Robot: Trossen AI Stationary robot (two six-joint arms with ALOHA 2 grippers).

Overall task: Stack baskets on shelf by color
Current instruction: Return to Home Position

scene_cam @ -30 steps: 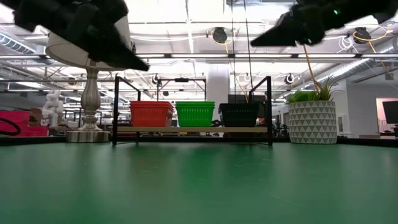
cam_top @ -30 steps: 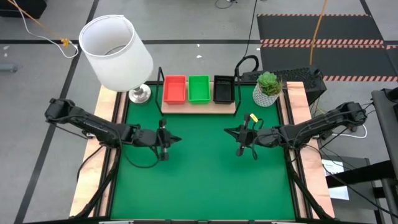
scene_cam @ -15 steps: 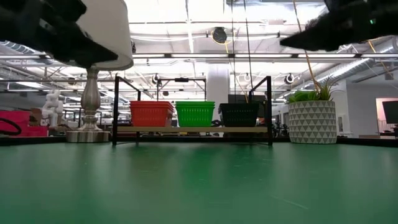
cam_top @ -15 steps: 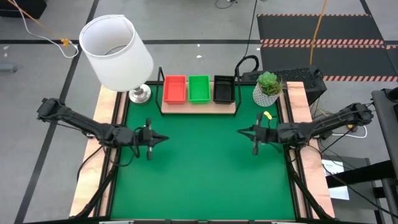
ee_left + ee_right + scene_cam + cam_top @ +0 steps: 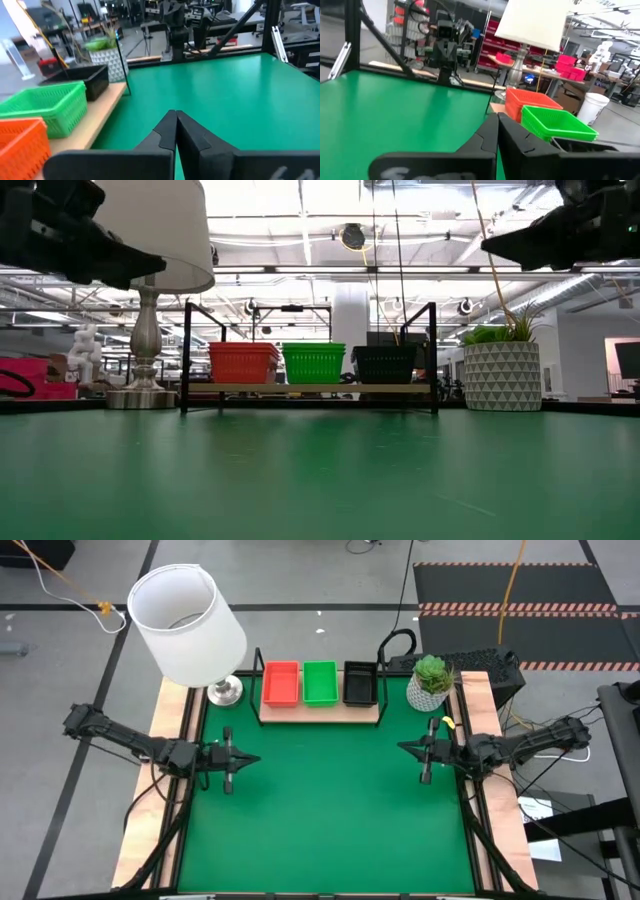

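- Evidently on the closing step, the return to rest, judging by no basket in either gripper and every visible basket up on the shelf (image 5: 320,712).
- Sorted by colour already, by the look of it: orange-red baskets (image 5: 281,683) at the shelf's left end, green baskets (image 5: 319,681) in the middle, black baskets (image 5: 359,683) at the right end, side by side across the upper centre of the high view.
- Cannot count the layers in each pile from any view; read as stacks only from their height in the low view.
- Left gripper (image 5: 250,758): at mid-left of the high view, over the left margin of the green mat (image 5: 330,820), aimed toward the centre. Fingers (image 5: 167,127) pressed together on nothing, as shown in the left wrist view.
- Right gripper (image 5: 405,748): at mid-right, mirroring the other, likewise aimed toward the centre. Fingers (image 5: 490,131) together and empty in the right wrist view.
- Both well apart from the shelf, below it in the high view and raised off the mat, showing only in the top corners of the low view.
- Next, probably no grasp at all: just folding each arm to its resting pose, keeping clear of the lamp (image 5: 185,625) at upper left and the potted plant (image 5: 431,680) just right of the shelf.
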